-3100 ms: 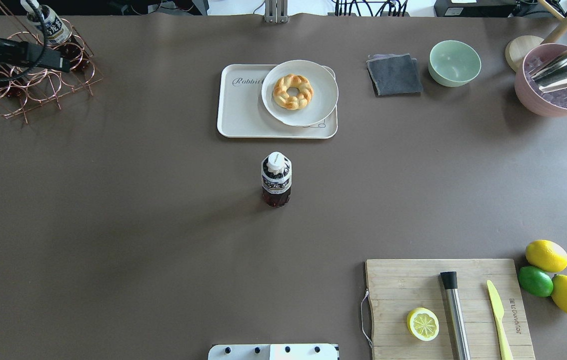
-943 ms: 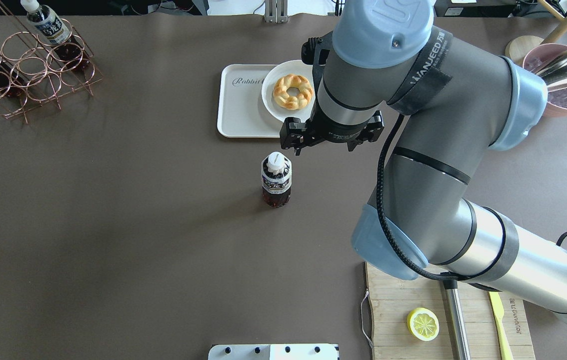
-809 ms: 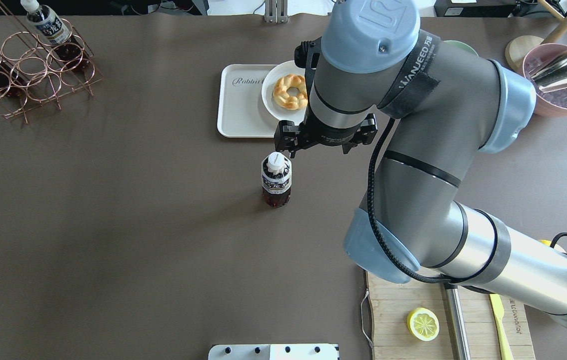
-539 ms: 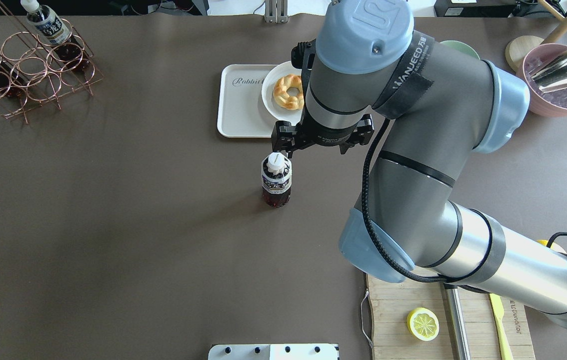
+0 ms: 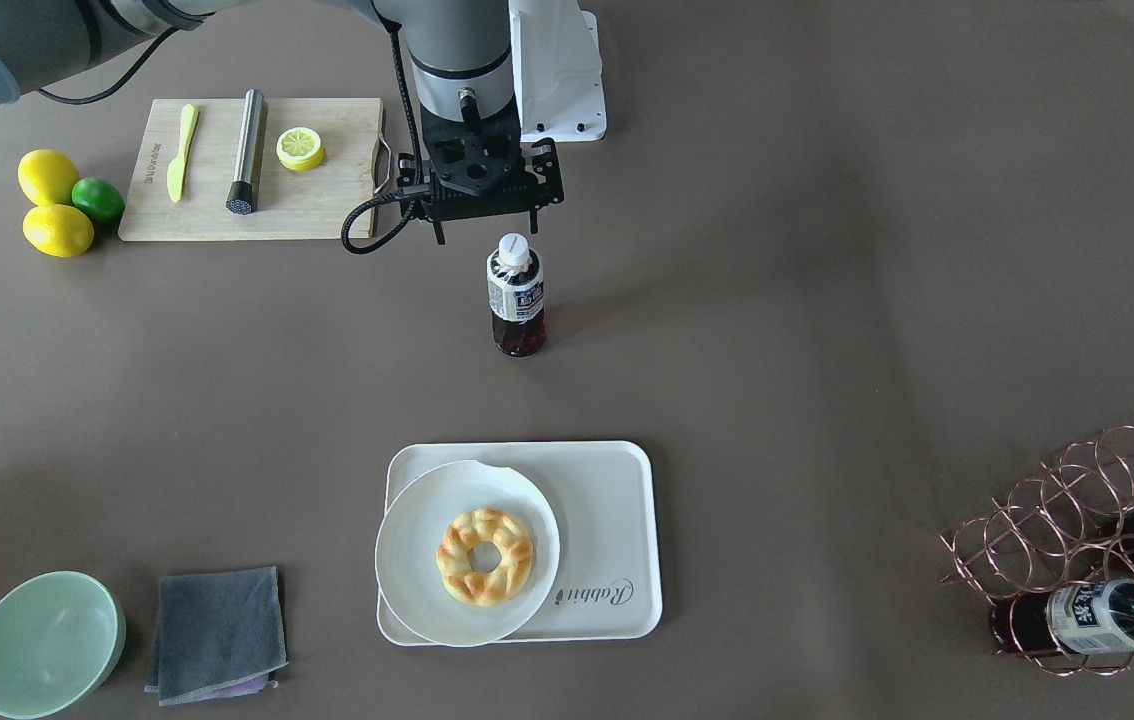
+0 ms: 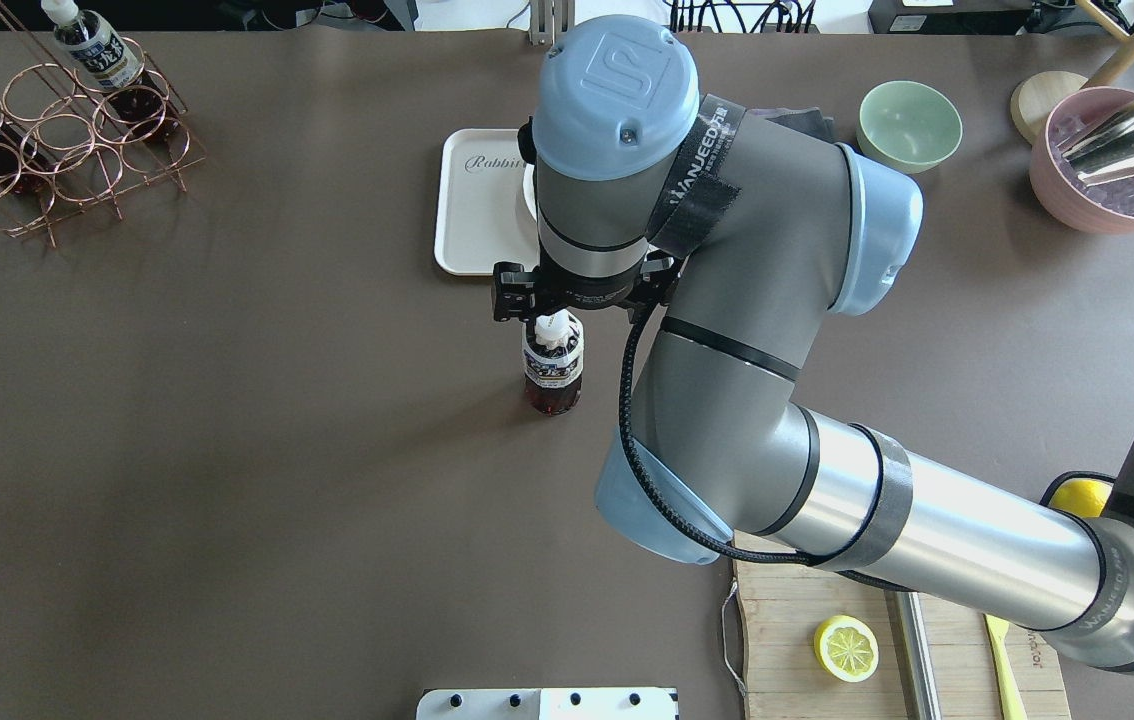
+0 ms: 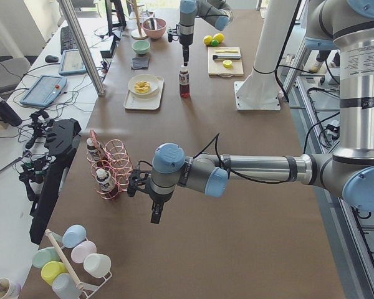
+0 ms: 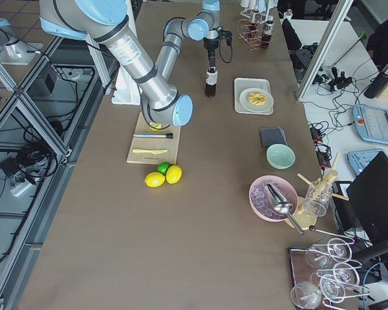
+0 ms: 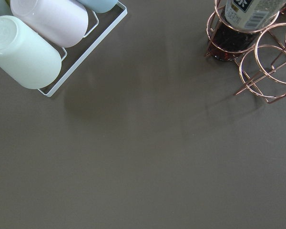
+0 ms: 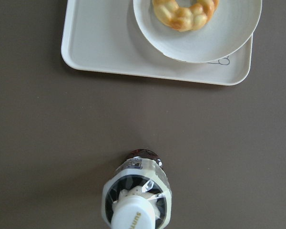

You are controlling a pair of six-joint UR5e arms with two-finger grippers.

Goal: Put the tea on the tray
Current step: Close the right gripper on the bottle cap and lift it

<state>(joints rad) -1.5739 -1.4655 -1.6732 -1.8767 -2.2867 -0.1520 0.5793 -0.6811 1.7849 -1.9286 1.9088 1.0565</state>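
1. Brown matte tabletop (image 5: 827, 300) carries the tea (image 5: 515, 300) upright near its middle. It is a clear plastic bottle of dark liquid with a white screw cap and a pale printed label.
2. The right tool (image 5: 485, 232) hangs just above the cap, fingers spread wide, gripping nothing.
3. The cream tray (image 5: 617, 480), round-cornered with a raised rim, lies well apart from the bottle — only bare tabletop between them.
4. A round white notched plate (image 5: 407, 560) bearing a glazed braided ring of bread (image 5: 484, 556) covers about half the tray and overhangs its rim; the part with the script is uncovered.
5. A copper wire rack (image 5: 1077, 520) holding more bottles stands at one end. A wooden board (image 5: 327, 205), a grey cloth (image 5: 217, 632) and a pale green bowl (image 5: 45, 645) sit toward the other.
6. The left tool (image 7: 154, 215) hangs beside the rack — spread or pressed together, I cannot tell.
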